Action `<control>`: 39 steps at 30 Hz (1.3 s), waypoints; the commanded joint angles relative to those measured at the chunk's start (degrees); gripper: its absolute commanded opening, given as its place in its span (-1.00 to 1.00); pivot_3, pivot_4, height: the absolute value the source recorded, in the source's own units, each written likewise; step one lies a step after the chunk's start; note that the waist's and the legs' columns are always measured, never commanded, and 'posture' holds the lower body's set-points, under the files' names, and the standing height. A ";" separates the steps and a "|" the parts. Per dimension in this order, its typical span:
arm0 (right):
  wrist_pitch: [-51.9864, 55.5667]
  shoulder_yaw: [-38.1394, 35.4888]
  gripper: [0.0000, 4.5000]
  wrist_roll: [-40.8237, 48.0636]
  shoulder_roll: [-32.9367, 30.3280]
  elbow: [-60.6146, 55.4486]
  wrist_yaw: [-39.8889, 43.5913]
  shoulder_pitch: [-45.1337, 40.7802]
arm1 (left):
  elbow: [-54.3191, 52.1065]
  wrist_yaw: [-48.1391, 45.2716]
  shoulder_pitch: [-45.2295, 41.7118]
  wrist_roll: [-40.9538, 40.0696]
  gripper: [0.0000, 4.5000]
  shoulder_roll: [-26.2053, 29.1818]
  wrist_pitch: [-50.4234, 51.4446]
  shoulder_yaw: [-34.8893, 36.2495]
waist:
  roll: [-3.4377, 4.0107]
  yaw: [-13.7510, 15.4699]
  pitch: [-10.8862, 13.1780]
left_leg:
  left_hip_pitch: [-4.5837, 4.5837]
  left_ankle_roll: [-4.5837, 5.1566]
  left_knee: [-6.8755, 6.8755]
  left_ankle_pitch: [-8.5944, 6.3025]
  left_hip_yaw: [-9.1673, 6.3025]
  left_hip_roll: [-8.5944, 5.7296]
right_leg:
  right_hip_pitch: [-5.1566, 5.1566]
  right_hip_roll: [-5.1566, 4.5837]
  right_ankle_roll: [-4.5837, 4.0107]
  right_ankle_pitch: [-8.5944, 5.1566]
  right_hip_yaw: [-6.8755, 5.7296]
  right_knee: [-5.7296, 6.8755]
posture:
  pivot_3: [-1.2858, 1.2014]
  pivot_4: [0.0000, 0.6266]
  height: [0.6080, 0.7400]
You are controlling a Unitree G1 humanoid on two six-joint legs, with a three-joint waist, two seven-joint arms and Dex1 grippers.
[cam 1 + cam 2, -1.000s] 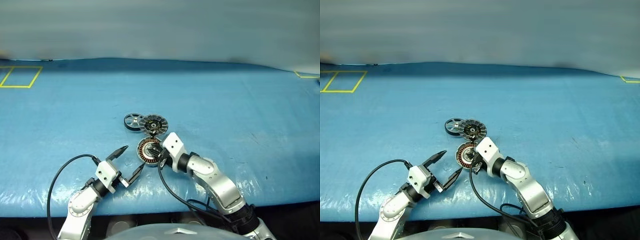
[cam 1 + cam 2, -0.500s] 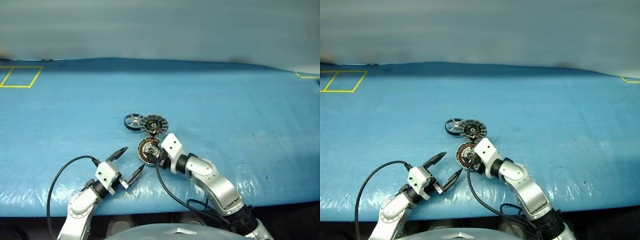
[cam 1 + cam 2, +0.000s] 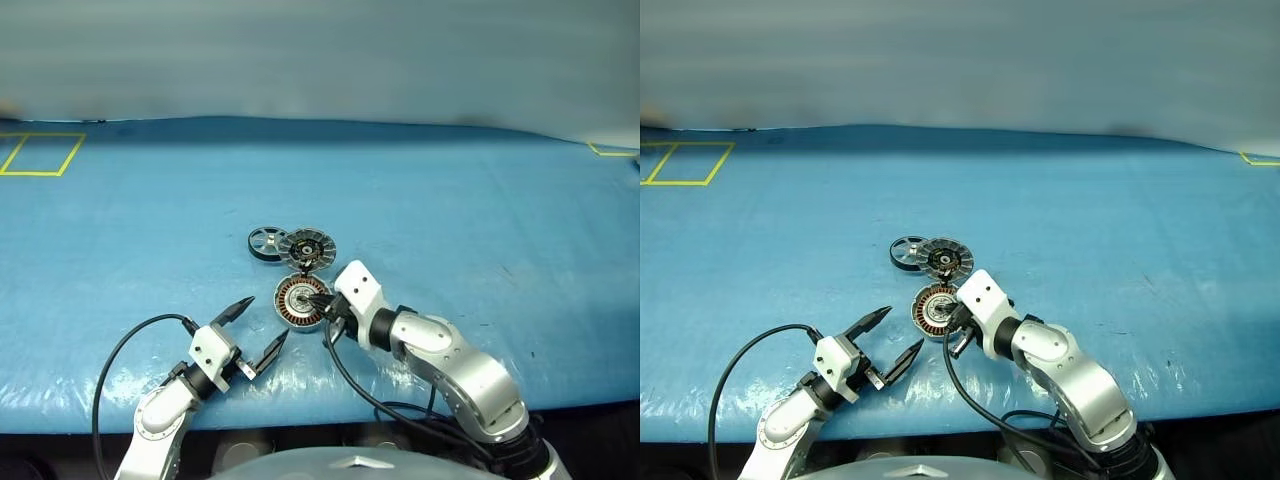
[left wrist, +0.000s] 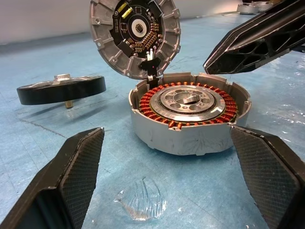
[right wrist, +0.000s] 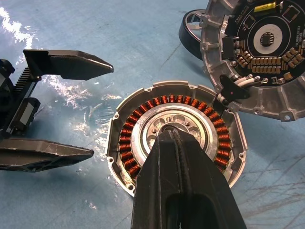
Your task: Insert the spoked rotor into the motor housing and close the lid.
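- Left eye view showed the motor housing [image 3: 299,301] resting on the blue desk [image 3: 480,220] just below the frame's centre, its copper winding ring exposed.
- Its lid [image 3: 307,249] stood tilted open just above it, hinged at the rim, circuit side showing.
- A dark spoked rotor [image 3: 264,243] lay on the desk at the lid's left, close against it.
- Right claw [image 5: 167,139] was closed, empty, tips poised over the silver hub.
- Left claw [image 3: 256,326] sat lower left of the housing, spread wide, holding nothing.
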 commanded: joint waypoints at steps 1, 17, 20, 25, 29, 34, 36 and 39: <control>4.62 0.52 -0.99 0.06 1.70 -1.97 -2.47 -3.36 | -1.25 0.00 -0.11 -0.53 1.00 0.20 -0.12 0.11 | 0.00 0.00 0.00 | 0.00 0.00 0.00 0.00 0.00 0.00 | -0.01 0.00 0.00 0.00 0.00 0.00 | 0.03 -0.52 1.00; 8.32 3.92 -0.99 0.16 1.27 2.18 -3.12 -8.15 | -0.64 0.49 -0.40 -0.32 1.00 -0.40 -0.51 0.03 | 0.00 -0.09 0.00 | -0.02 0.01 0.00 0.00 0.01 -0.01 | -0.01 0.00 0.02 0.01 0.00 0.01 | 0.03 -0.52 1.00; 7.94 4.03 -0.99 0.13 1.04 2.90 -3.03 -8.28 | -0.71 0.49 -0.44 -0.34 1.00 -0.41 -0.44 -0.03 | 0.00 -0.09 0.00 | -0.02 0.01 0.00 0.00 0.01 -0.01 | -0.01 0.00 0.03 0.02 0.00 0.01 | 0.03 -0.52 1.00; 7.35 4.43 -0.99 0.25 0.83 3.86 -2.72 -8.52 | -0.75 0.53 -0.52 -0.25 1.00 -0.43 -0.28 -0.13 | 0.00 -0.09 0.00 | -0.02 0.01 0.00 0.00 0.01 -0.01 | -0.01 0.00 0.03 0.02 -0.01 0.01 | 0.03 -0.52 1.00; 7.04 5.15 -0.99 0.48 0.69 4.33 -1.98 -8.70 | -0.78 0.65 -0.48 -0.20 1.00 -0.47 -0.25 -0.14 | 0.00 -0.09 0.00 | -0.02 0.01 0.00 0.00 0.01 -0.01 | -0.02 0.00 0.04 0.02 -0.01 0.01 | 0.03 -0.52 1.00; 6.17 6.02 -0.99 0.40 0.82 4.97 -1.30 -9.01 | -0.75 0.86 -0.41 -0.18 1.00 -0.43 -0.16 -0.12 | 0.00 -0.10 0.00 | -0.02 0.01 0.00 0.00 0.01 -0.01 | -0.01 0.00 0.04 0.02 -0.01 0.01 | 0.03 -0.52 1.00; 5.62 6.12 -0.99 0.11 1.12 5.87 -1.47 -9.32 | -0.73 0.92 -0.40 -0.16 1.00 -0.44 -0.14 -0.17 | 0.00 -0.15 0.00 | -0.02 0.01 -0.01 0.00 0.01 -0.01 | -0.02 0.01 0.04 0.02 -0.01 0.01 | 0.03 -0.52 1.00; 5.20 5.81 -0.99 -0.13 1.59 6.71 -2.02 -9.50 | -0.72 1.02 -0.31 -0.22 1.00 -0.45 -0.20 -0.27 | 0.00 -0.14 0.00 | -0.02 0.01 0.00 0.00 0.01 0.00 | -0.01 0.02 0.04 0.02 -0.01 0.02 | 0.03 -0.52 1.00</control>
